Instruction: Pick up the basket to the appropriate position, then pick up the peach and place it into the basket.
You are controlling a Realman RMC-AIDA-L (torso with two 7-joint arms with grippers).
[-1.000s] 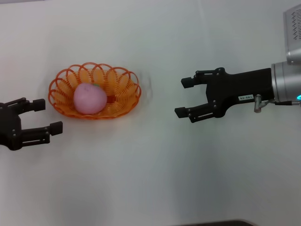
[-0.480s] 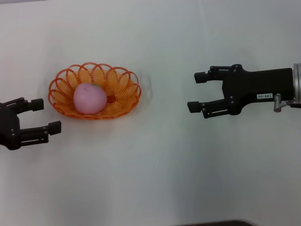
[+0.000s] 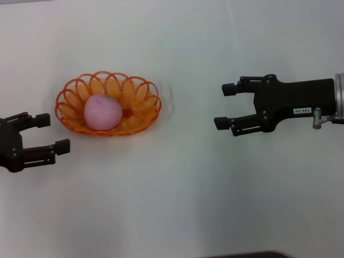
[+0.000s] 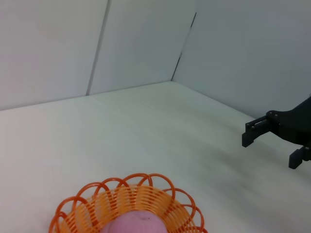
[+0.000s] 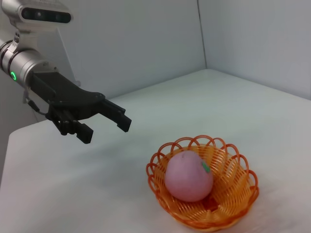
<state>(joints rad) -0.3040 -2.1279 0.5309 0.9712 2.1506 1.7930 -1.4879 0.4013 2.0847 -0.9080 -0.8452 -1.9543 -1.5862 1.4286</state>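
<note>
Resting on the white table, the basket sits toward the robot's left, and the peach lies inside it, filling much of the bowl toward the basket's left half. Its small green stem end shows on top (clearest in the right wrist view, where the peach sits in the basket with that green mark facing up). A reddish patch shows on the basket floor just beside the fruit.

The left gripper hangs low at the robot's left edge, near the basket's left end but apart from it; its fingers are spread and grasp nothing. From the right wrist camera the same gripper shows as a black claw above the table, clear of the basket.

The right gripper is well apart from the basket on the robot's right, pointing toward it, with its fingers released and nothing between them. The left wrist view catches it far off beyond the basket's looped rim, with the top of the peach just in view.
</note>
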